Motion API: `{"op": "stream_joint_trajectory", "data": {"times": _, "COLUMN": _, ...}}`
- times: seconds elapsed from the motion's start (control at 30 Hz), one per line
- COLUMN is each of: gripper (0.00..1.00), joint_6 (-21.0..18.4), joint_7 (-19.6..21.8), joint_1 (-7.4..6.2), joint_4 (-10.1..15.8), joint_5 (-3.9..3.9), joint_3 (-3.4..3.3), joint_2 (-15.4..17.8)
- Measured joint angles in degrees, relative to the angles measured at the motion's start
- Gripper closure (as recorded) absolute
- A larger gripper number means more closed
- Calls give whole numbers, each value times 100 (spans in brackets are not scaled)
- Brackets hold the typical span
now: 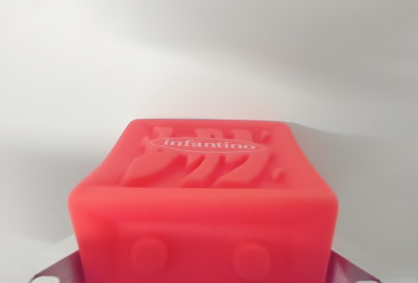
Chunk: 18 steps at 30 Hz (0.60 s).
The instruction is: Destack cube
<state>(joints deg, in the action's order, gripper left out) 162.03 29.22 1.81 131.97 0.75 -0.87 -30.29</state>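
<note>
between the fingers (57, 271), red cube (206, 191).

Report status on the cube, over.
Jaws flank red cube at its lower corners; closure unclear. Embossed "infantino" face toward camera. Nothing else visible; white surface behind.

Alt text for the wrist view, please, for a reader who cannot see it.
A red Infantino cube fills the lower frame, its embossed top showing a white logo oval. Ridged metallic jaws flank its bottom corners, against a plain white surface.

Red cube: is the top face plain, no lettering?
No. The red cube bears a white "infantino" logo in an oval over raised relief shapes.
</note>
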Motion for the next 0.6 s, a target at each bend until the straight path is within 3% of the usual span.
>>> {"op": "stream_joint_trajectory", "data": {"times": 0.03, "gripper": 0, "joint_6": 1, "joint_7": 0, "joint_1": 0, "joint_4": 0, "joint_5": 0, "joint_3": 0, "joint_2": -1}}
{"op": "stream_joint_trajectory", "data": {"times": 0.6, "gripper": 0, "joint_6": 4, "joint_7": 0, "joint_1": 3, "joint_4": -6, "joint_5": 0, "joint_3": 3, "joint_2": -14}}
